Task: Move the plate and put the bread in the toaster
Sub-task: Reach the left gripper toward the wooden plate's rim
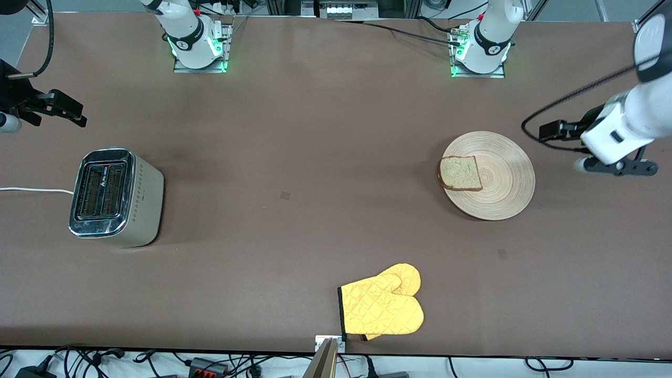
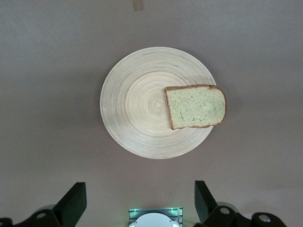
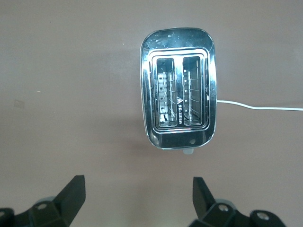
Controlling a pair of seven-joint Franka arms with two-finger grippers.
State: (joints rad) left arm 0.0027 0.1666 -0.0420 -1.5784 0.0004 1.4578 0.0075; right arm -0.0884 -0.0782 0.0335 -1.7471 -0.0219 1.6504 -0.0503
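The light-wood plate [image 1: 501,181] lies toward the left arm's end of the table and also shows in the left wrist view [image 2: 137,104]. The bread [image 1: 460,173] lies flat on the plate's rim on the side toward the toaster, seen too in the left wrist view [image 2: 195,107]. The toaster [image 1: 113,197] stands at the right arm's end with both slots empty [image 3: 179,92]. My left gripper [image 1: 619,167] hangs high beside the plate, open and empty [image 2: 140,203]. My right gripper [image 1: 13,121] hangs high near the toaster, open and empty [image 3: 137,198].
A yellow oven mitt [image 1: 383,304] lies near the table edge closest to the front camera, between plate and toaster. The toaster's white cord [image 1: 31,190] runs off the right arm's end of the table.
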